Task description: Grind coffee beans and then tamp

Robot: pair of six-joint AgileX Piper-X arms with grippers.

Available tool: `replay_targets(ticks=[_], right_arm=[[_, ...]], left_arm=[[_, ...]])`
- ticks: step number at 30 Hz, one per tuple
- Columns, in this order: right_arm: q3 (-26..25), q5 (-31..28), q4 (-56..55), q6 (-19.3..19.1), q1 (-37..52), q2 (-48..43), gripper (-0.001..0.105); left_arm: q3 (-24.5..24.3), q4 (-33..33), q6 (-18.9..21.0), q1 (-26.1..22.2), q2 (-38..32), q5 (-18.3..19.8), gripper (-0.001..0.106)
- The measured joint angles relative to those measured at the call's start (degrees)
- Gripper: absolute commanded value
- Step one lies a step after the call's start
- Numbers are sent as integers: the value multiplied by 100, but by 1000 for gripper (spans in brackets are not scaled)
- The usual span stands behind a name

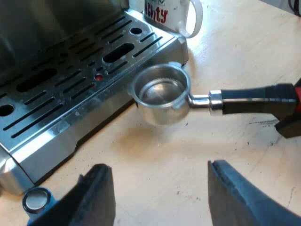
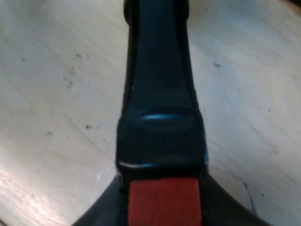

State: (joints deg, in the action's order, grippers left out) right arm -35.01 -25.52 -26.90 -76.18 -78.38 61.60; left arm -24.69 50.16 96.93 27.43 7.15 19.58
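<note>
Fingers [image 1: 96,197] on my left gripper [image 1: 159,167], two of them, stand wide apart with nothing between, hovering over the pale tabletop [image 1: 155,146] just off the drip tray of the one espresso machine [image 1: 70,89]. I count one metal holder [image 1: 162,92], its basket empty, close beside the tray's edge, its dark handle reaching away from the machine. My right gripper [image 2: 164,207] looks straight along that handle, its two fingers [image 2: 96,212] clamped either side of the red end. One mug [image 1: 171,14] with red lettering stands at the tray's corner past the holder, and one blue tamper [image 1: 36,201] sits by the tray's other corner, just beside a left finger
</note>
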Motion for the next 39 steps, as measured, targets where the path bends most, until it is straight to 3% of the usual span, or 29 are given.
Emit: replay_targets(ticks=[5,14,18,22,38,39], right_arm=[[402,-70,520,-58,0,0,0],[944,-72,962,-80,0,-12,0],[962,84,999,-79,0,89,0],[962,610,1051,-62,187,384,0],[948,836,1310,-52,454,574,0],[940,855,1324,-52,454,574,11]], left_arm=[[0,-6,0,0,383,25,48],[-14,-6,0,0,1122,405,48],[-14,-6,0,0,1254,428,48],[-14,-6,0,0,1267,488,48],[-14,-40,0,0,1267,645,48],[-14,-40,0,0,1267,645,48]])
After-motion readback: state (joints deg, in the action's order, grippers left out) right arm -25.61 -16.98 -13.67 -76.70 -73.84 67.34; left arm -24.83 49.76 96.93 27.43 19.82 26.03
